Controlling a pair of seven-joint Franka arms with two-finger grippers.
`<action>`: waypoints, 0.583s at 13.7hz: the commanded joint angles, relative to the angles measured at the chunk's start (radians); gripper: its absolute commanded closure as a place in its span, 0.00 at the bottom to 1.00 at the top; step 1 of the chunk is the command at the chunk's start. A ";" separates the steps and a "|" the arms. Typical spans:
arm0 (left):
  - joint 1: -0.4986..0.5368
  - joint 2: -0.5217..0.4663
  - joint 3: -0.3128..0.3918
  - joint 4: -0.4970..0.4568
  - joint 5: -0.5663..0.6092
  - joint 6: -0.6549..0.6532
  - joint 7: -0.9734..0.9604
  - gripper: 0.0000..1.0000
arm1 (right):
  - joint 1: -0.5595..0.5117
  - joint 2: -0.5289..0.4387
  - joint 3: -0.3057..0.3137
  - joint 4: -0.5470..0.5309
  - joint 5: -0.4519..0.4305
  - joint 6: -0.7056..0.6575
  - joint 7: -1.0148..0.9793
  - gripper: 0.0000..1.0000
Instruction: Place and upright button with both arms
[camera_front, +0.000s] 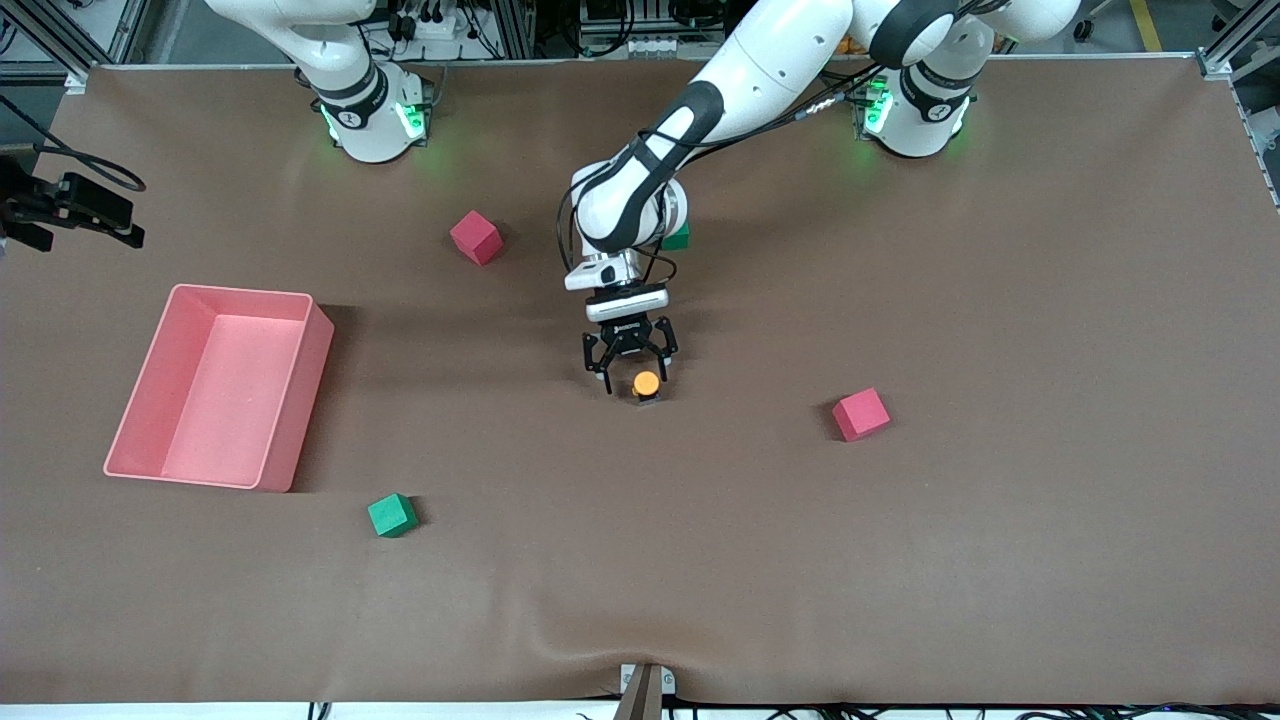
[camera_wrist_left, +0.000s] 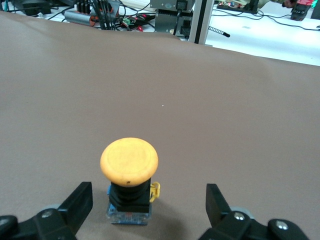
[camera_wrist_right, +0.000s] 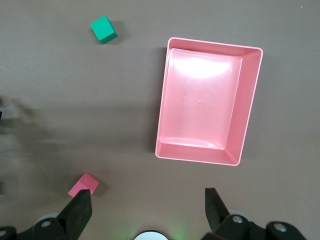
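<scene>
The button (camera_front: 646, 383) stands upright on the brown table mat, orange cap up on its short black body, near the middle of the table. My left gripper (camera_front: 636, 378) is down at the table with the button between its fingers. In the left wrist view the button (camera_wrist_left: 129, 160) has a gap to each finger (camera_wrist_left: 80, 200) of the left gripper (camera_wrist_left: 147, 192), so the gripper is open and not touching it. My right gripper (camera_wrist_right: 148, 200) hangs open and empty, high over the table by its own base, waiting.
A pink bin (camera_front: 300, 400) lies toward the right arm's end. Two red cubes (camera_front: 475, 237) (camera_front: 861, 414) and a green cube (camera_front: 391, 515) sit on the mat. Another green cube (camera_front: 678, 238) is half hidden by the left arm. The black device (camera_front: 70, 205) at the front view's left edge is my right gripper.
</scene>
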 joint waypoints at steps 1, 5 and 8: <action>-0.021 -0.036 -0.010 -0.016 -0.071 -0.031 0.051 0.00 | 0.006 -0.003 0.002 0.001 -0.011 -0.004 0.016 0.00; -0.017 -0.105 -0.035 -0.085 -0.104 -0.090 0.120 0.00 | 0.006 -0.003 0.002 0.001 -0.011 -0.004 0.016 0.00; -0.011 -0.185 -0.035 -0.085 -0.271 -0.090 0.317 0.00 | 0.005 -0.003 0.002 0.001 -0.011 -0.004 0.016 0.00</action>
